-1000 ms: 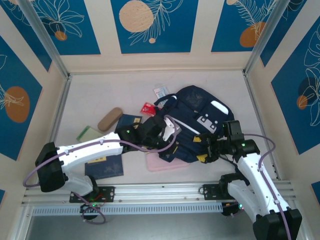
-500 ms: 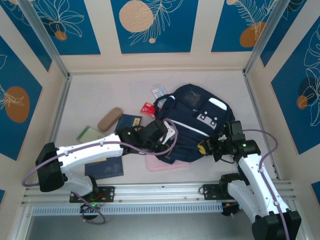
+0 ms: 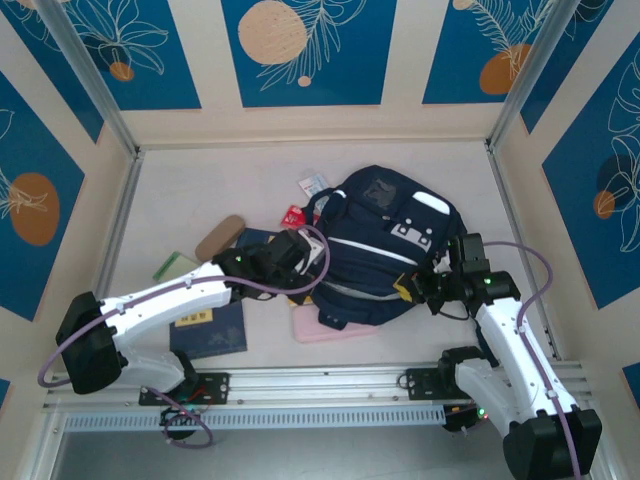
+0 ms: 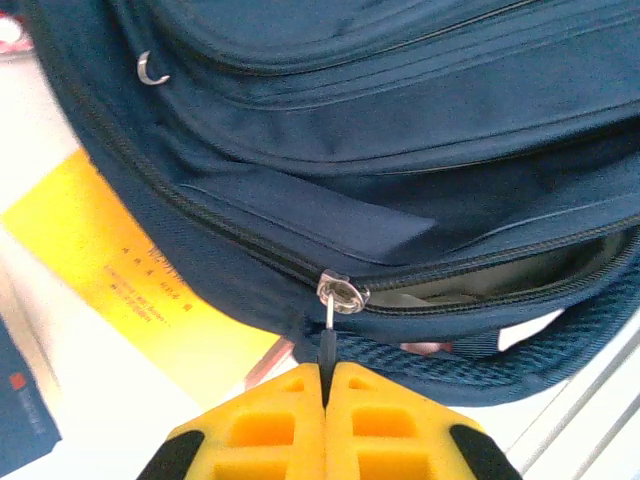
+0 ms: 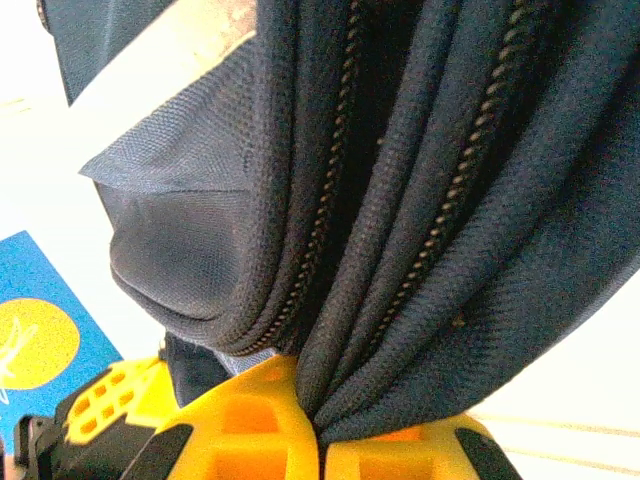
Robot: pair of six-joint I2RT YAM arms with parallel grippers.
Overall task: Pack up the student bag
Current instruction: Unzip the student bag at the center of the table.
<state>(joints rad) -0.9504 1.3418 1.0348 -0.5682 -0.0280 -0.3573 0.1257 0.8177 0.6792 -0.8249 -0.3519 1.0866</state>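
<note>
The student bag point(image 3: 385, 250) lies right of the desk's point(image 3: 200, 180) centre, its near edge over a flat pink item point(image 3: 312, 330). The right end effector point(image 5: 318, 415) is clamped on a fold of the bag's zippered fabric. The left end effector point(image 4: 325, 380) pinches the tab of the metal zipper slider point(image 4: 341, 293). A yellow label point(image 4: 120, 270) beside the bag bears red writing too small to read.

We saw a robotics test cell rather than a home. A plain white tabletop point(image 3: 220, 180) was boxed in by bare aluminium frame posts point(image 3: 94, 85) and blue printed wall panels with leaf and orange-circle motifs point(image 3: 350, 60). A white left arm point(image 3: 170, 295) and a white right arm point(image 3: 510, 335) were bolted to a slotted aluminium rail point(image 3: 320, 378) along the near edge.
</note>
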